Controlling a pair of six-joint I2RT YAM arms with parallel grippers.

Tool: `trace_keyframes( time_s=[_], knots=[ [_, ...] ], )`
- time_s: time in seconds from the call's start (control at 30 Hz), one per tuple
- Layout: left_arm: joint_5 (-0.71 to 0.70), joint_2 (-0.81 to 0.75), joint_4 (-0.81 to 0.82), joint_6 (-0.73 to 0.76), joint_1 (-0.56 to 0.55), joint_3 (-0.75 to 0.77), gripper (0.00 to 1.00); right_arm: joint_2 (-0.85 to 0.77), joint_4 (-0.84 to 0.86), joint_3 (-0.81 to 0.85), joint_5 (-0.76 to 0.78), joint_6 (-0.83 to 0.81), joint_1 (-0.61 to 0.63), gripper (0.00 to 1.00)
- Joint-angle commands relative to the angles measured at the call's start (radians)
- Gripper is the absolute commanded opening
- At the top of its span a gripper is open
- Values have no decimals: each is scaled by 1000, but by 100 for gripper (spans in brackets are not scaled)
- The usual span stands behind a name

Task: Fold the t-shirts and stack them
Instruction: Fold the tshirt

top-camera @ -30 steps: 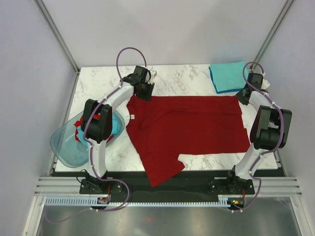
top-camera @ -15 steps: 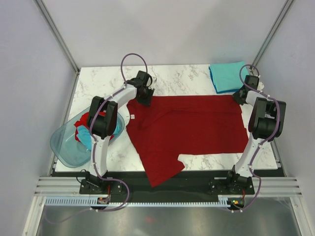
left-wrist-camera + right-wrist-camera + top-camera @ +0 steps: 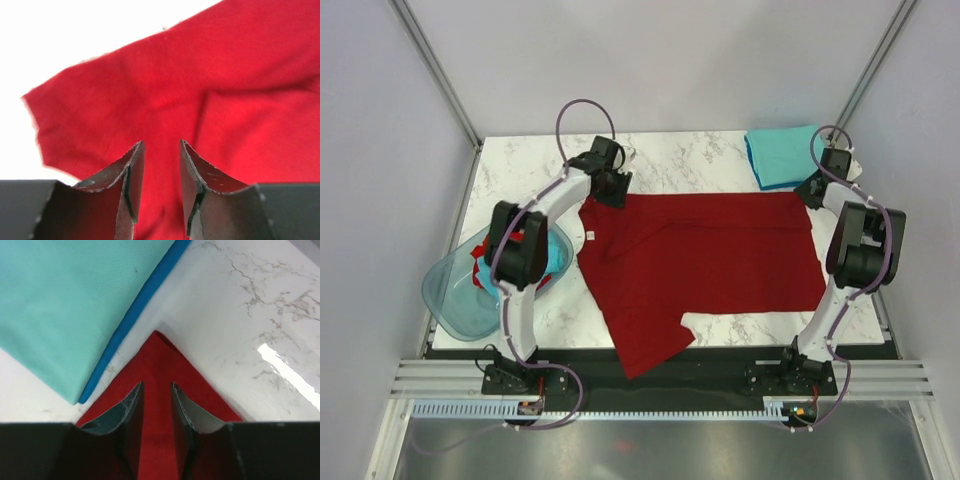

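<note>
A dark red t-shirt [image 3: 700, 260] lies spread flat across the marble table, one sleeve reaching toward the near edge. My left gripper [image 3: 613, 192] hovers over its far left corner. In the left wrist view that gripper [image 3: 160, 145] is open, with red cloth [image 3: 150, 90] lying flat below the gap. My right gripper [image 3: 812, 195] is over the far right corner. In the right wrist view it [image 3: 156, 385] is open too, the pointed red corner [image 3: 157, 355] under it. A folded teal t-shirt [image 3: 785, 155] sits at the far right on a blue layer [image 3: 135, 305].
A translucent blue-green basin [image 3: 445, 300] hangs over the table's left edge and holds crumpled red cloth [image 3: 480, 268] and teal cloth [image 3: 555, 255]. Bare marble [image 3: 240, 300] shows beyond the red corner. Frame posts stand at both far corners.
Both arms shifted slightly over the shirt's far corners and both pairs of jaws now stand a little wider. The red shirt lies where it was.
</note>
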Motion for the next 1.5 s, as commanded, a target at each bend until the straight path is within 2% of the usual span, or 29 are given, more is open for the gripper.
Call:
trace_keyframes(
  time_s=[0.0, 0.13, 0.2, 0.3, 0.43, 0.57, 0.67, 0.73, 0.97, 1.07, 1.23, 1.33, 1.47],
  knots=[
    [2, -267, 14, -50, -15, -39, 42, -129, -120, 59, 24, 7, -1, 36],
    [94, -457, 14, -101, -36, -234, 37, -205, -165, 37, -81, -14, 21, 39],
    [165, -508, 14, -139, -62, -350, 34, -229, -211, 27, -86, -37, 54, 39],
    [194, -586, 16, -170, -146, -501, 30, -283, -220, -44, -167, -71, 85, 40],
    [159, -644, 22, -242, -280, -651, 25, -356, -220, -134, -224, -91, 133, 40],
    [88, -658, 40, -320, -340, -777, 24, -422, -212, -242, -229, -100, 218, 40],
    [58, -654, 58, -365, -361, -831, 23, -459, -176, -300, -265, -111, 252, 40],
    [50, -644, 63, -388, -370, -852, 23, -470, -154, -312, -284, -140, 321, 41],
    [67, -680, 88, -452, -384, -940, 24, -447, -102, -274, -270, -201, 455, 43],
    [71, -722, 94, -466, -383, -975, 24, -395, -57, -215, -353, -243, 498, 46],
    [71, -732, 94, -466, -380, -1006, 24, -288, -9, -106, -348, -281, 573, 48],
    [71, -724, 94, -466, -381, -1004, 24, -208, 18, -21, -373, -335, 610, 53],
    [71, -744, 94, -466, -380, -1026, 24, -85, 7, 75, -422, -401, 636, 54]
  ],
)
